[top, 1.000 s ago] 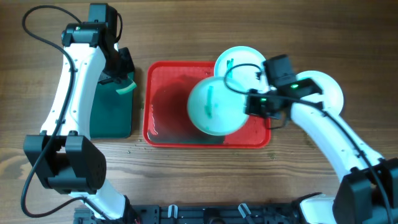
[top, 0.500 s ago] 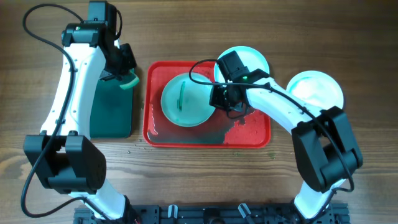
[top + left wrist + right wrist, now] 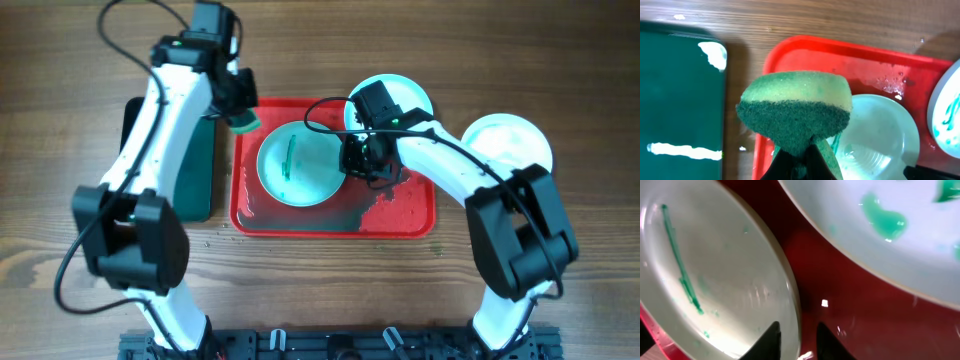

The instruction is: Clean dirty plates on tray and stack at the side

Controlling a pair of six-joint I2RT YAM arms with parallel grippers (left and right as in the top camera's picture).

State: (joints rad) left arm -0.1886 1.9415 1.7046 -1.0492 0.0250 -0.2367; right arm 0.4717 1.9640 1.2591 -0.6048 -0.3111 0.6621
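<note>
A pale turquoise plate (image 3: 300,163) with a teal-green streak lies in the red tray (image 3: 400,215). My right gripper (image 3: 352,160) is partly open at its right rim; in the right wrist view the jaws (image 3: 799,330) straddle the plate's edge (image 3: 715,270). A second smeared turquoise plate (image 3: 400,95) sits over the tray's far right corner and shows in the right wrist view (image 3: 890,235). A third, pale plate (image 3: 510,145) lies on the table to the right. My left gripper (image 3: 243,120) is shut on a green and yellow sponge (image 3: 795,107), held above the tray's far left corner.
A dark green tray (image 3: 190,180) lies left of the red tray, partly under my left arm; it also shows in the left wrist view (image 3: 680,100). The red tray's floor (image 3: 840,295) is wet. Bare wooden table surrounds both trays.
My right gripper carried the streaked plate leftward and set it down in the tray, then held still. My left arm moved right with the sponge, from over the green tray to the red tray's corner.
</note>
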